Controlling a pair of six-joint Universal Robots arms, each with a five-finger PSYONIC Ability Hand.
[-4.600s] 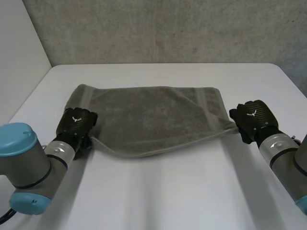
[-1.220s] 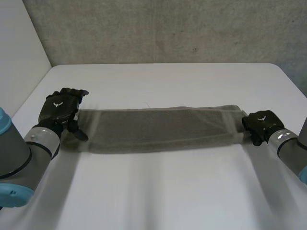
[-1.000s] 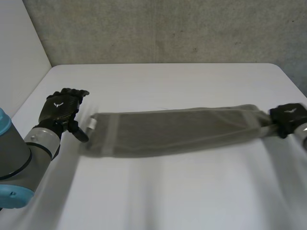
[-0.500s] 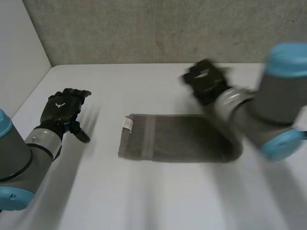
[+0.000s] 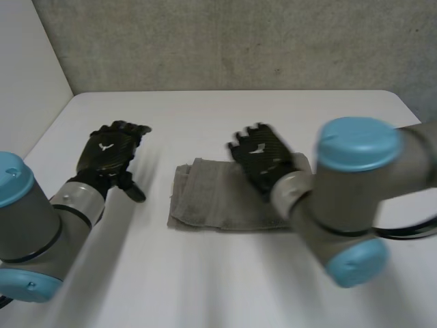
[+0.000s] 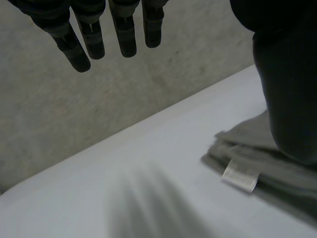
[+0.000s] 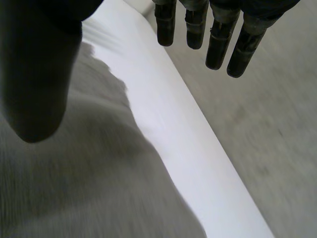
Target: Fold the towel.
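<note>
In the head view, the folded grey-brown terry towel (image 5: 205,201) is lying around the middle of the white tabletop (image 5: 205,287), its long axis running side to side, parallel with the far edge. The black right hand (image 5: 263,158) is hanging over the towel's right half with its fingers straight and spread, pinching nothing; whether it is touching the cloth I cannot tell. The black left hand (image 5: 109,152) is hovering toward the left edge, apart from the towel's left end, its fingers likewise stretched out and empty. In the left wrist view, its fingers (image 6: 126,34) are pointing straight out, with the towel lying beside the hand and a small white label (image 6: 240,175) sticking out of its nearest end. In the right wrist view, the fingers (image 7: 218,39) are reaching out past the cloth, which is lying under the palm and thumb. The right hand is the nearer one, and the towel's right end has already been folded over leftward, almost to the left end.
</note>
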